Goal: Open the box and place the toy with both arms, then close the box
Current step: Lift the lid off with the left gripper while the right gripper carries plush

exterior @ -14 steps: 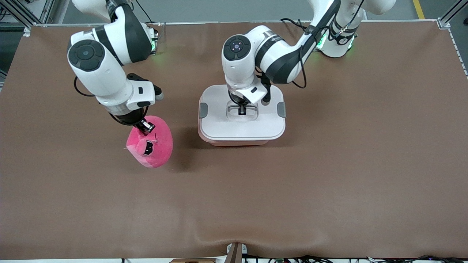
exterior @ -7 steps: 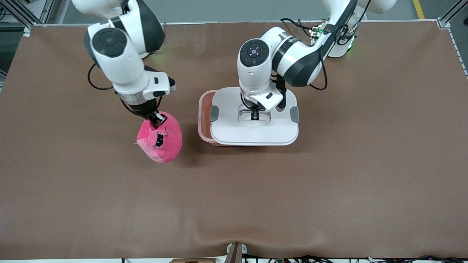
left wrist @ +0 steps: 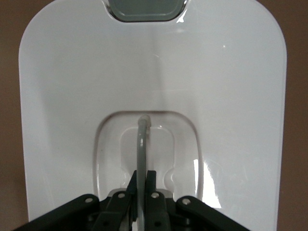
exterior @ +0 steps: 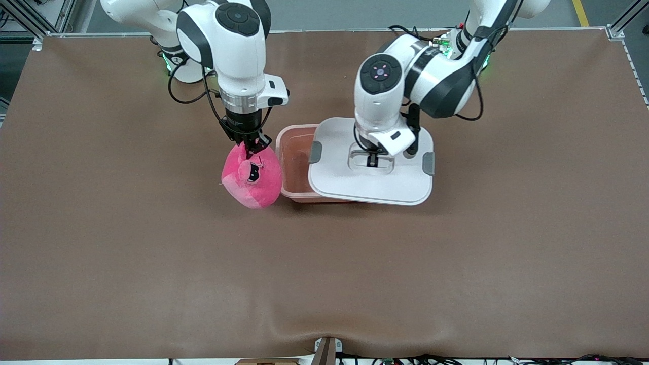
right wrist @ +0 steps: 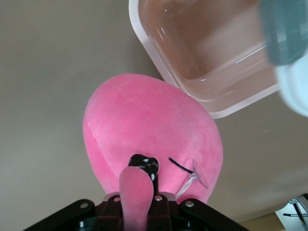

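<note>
The translucent pink box [exterior: 295, 162] stands mid-table, open at the right arm's end. My left gripper [exterior: 372, 160] is shut on the grey handle [left wrist: 142, 144] of the white lid [exterior: 355, 182] and holds the lid above the box, shifted toward the left arm's end. The lid [left wrist: 231, 96] fills the left wrist view. My right gripper [exterior: 252, 148] is shut on an ear of the bright pink plush toy [exterior: 252, 177], which hangs beside the box at the right arm's end. In the right wrist view the toy [right wrist: 144, 134] hangs under my gripper [right wrist: 138, 192], next to the box's rim [right wrist: 159, 62].
The brown table mat [exterior: 324, 263] spreads around the box, with a ripple at its edge nearest the camera. Metal frame posts stand at the table's corners by the robot bases.
My left gripper has lifted the lid and carried it toward the left arm's end, uncovering part of the box. My right gripper has carried the toy toward the box.
</note>
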Tool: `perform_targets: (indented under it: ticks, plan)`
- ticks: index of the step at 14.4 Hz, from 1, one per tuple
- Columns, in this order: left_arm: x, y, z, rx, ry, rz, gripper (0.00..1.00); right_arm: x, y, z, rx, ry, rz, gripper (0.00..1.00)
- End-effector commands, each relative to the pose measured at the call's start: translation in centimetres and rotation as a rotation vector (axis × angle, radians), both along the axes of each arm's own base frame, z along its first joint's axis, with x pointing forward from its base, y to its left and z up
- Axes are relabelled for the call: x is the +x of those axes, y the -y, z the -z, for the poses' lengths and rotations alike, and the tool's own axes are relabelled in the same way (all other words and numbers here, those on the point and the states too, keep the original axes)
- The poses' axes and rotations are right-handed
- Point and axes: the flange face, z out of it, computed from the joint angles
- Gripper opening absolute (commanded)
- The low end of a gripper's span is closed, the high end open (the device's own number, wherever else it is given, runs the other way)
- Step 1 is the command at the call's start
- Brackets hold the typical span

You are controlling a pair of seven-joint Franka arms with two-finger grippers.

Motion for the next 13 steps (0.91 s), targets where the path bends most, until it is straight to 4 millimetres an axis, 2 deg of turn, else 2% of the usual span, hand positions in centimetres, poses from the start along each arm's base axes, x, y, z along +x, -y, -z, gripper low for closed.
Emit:
perform_targets:
  ticks: [1,3,8,13]
  plan:
    - [-0.6,-3.8,-1.4,-0.025,-0.023,0.056,0.0,-0.8,0.4,-0.7,-0.02,0.018,0.013,0.0]
    - [-0.1,-6.6,-2.0,-0.044,-0.037,0.087,0.0,-2.4,-1.6,-0.6,-0.021,0.022,0.006,0.0]
    - [0.8,-11.5,-2.8,-0.078,-0.056,0.161,0.0,-5.9,-5.5,0.1,-0.051,0.055,0.024,0.0]
    - [2.1,-16.9,-2.8,-0.079,-0.099,0.279,0.0,-7.5,-9.3,1.5,-0.055,0.067,0.054,0.0]
